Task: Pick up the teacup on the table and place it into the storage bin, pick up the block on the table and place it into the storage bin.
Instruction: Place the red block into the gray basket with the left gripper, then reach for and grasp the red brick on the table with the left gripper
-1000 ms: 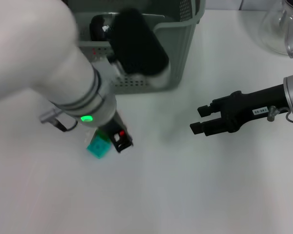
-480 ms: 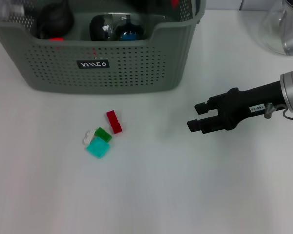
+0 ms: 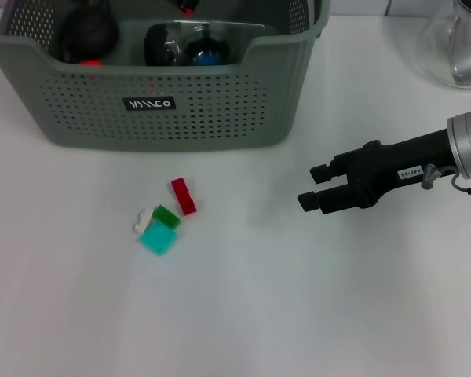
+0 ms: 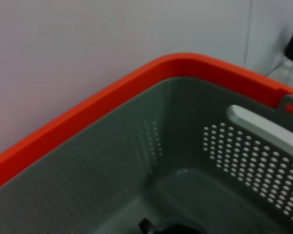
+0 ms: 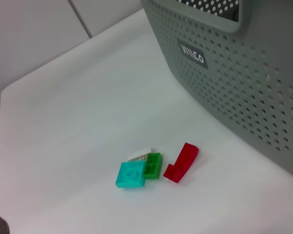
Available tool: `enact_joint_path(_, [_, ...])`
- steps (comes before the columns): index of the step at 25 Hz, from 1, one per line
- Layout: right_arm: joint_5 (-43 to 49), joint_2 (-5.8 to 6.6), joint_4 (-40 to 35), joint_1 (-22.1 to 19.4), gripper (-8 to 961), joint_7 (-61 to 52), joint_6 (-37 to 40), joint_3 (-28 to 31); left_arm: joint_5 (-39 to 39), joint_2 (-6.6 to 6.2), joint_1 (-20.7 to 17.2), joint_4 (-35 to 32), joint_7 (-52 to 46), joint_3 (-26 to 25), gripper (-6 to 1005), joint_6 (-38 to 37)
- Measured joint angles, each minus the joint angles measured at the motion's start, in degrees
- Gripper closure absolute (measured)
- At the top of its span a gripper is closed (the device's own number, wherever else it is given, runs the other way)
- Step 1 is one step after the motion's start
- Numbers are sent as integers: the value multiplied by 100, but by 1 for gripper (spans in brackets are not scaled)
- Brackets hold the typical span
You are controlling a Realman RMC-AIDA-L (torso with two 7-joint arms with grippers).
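Note:
Four small blocks lie together on the white table in front of the storage bin (image 3: 204,118): a red block (image 3: 183,195), a green block (image 3: 166,216), a teal block (image 3: 157,237) and a white block (image 3: 143,221). The right wrist view shows the same red block (image 5: 181,162), green block (image 5: 153,165), teal block (image 5: 131,174) and the storage bin (image 5: 234,73). My right gripper (image 3: 314,187) hovers open and empty to the right of the blocks. I see no teacup on the table. The left wrist view looks into the storage bin (image 4: 185,146); the left gripper is mostly out of view.
Dark rounded items (image 3: 86,31) and a glossy dark item with a blue part (image 3: 196,49) lie inside the bin. A glass vessel (image 3: 451,43) stands at the table's back right corner. White table surface (image 3: 243,314) stretches in front of the blocks.
The left arm, which hung over the blocks a second ago, has mostly gone out of the head view. The right gripper has crept slightly left toward the blocks.

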State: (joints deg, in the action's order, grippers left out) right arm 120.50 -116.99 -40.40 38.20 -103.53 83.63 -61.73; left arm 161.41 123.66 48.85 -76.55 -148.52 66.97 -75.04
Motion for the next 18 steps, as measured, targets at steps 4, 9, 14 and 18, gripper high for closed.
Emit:
enact_joint_path(4, [0,0,-17,-8,279,-1,15,8,71,9,0,136,-4,-14,760,287])
enact_joint_path(9, [0,6,-19,-23,279,6,19,12,122,-15,-57,44,3,-118,596,321])
enact_joint_path(14, [0,17,-20,-53,279,23,24,12,-701,27,-685,-1378,246,-467,389,104])
enact_joint_path(18, [0,24,12,-58,279,43,4,12,-2692,-18,-1512,-2800,766,-863,251,-505])
